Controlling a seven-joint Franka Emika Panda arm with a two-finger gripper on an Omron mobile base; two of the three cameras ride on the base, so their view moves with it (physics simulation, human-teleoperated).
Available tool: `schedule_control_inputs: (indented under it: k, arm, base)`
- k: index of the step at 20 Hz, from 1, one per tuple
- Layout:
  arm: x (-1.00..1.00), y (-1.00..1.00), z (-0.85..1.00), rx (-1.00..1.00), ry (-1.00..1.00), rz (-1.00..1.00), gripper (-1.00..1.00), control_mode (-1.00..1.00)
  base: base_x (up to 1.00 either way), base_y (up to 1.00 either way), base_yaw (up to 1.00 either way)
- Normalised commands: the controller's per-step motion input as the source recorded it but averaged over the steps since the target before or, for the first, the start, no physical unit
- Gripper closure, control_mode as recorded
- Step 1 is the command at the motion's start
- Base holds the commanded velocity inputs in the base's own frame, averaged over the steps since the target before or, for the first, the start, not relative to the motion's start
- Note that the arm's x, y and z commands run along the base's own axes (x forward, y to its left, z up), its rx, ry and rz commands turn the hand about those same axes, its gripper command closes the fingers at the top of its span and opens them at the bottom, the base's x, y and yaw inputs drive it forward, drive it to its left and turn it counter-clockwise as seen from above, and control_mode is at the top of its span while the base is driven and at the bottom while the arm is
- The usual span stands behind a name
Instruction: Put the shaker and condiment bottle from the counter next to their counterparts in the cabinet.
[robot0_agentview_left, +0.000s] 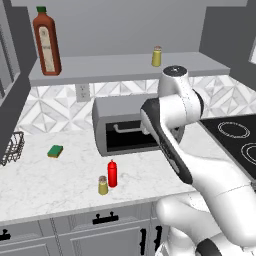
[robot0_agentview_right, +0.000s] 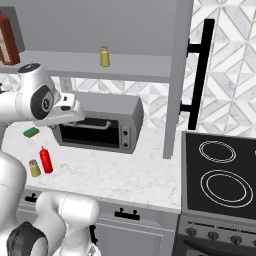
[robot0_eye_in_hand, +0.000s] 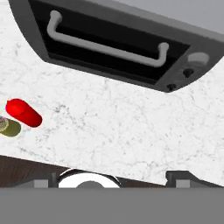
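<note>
The small yellow-olive shaker (robot0_agentview_left: 103, 186) stands on the marble counter (robot0_agentview_left: 60, 175) near its front edge. The red squeeze bottle (robot0_agentview_left: 112, 173) is upright right beside it. Both also lie at the left edge of the hand view, the bottle (robot0_eye_in_hand: 24, 113) above the shaker (robot0_eye_in_hand: 8, 127). On the cabinet shelf (robot0_agentview_left: 115, 67) stand the tall brown sauce bottle (robot0_agentview_left: 47, 42) at the left and a second shaker (robot0_agentview_left: 157, 56) further right. My gripper (robot0_eye_in_hand: 113, 179) hangs above the counter in front of the oven, well to the right of both items. Its fingertips (robot0_eye_in_hand: 44, 182) are wide apart and hold nothing.
A grey toaster oven (robot0_agentview_left: 122, 127) sits at the back of the counter behind the bottle. A green sponge (robot0_agentview_left: 55, 150) and a wire basket (robot0_agentview_left: 12, 148) lie to the left. A black cooktop (robot0_agentview_right: 220, 172) is to the right, past the cabinet's side wall (robot0_agentview_right: 177, 75).
</note>
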Motion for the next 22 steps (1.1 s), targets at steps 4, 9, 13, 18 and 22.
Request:
schedule_control_inputs:
  k: [4,9,13,18,22]
  arm:
    - [-0.55,0.24,-0.29,0.12,-0.06,0.45,-1.00,-1.00]
    - [-0.41,0.00,-0.16,0.19,-0.11,0.43,-1.00,-1.00]
    - [-0.20,0.08,-0.19,0.03,-0.03,0.31,-1.00,-1.00]
    - [-0.02,0.02,-0.14,-0.01,-0.03,0.08,-1.00,-1.00]
    - [-0.08,0.00,-0.14,0.14,-0.01,0.18,-1.00,-1.00]
  base:
    - [0.00,0.00,0.00]
    - [0.00,0.00,0.00]
    - [0.00,0.00,0.00]
    - [0.00,0.00,0.00]
    - [0.00,0.00,0.00]
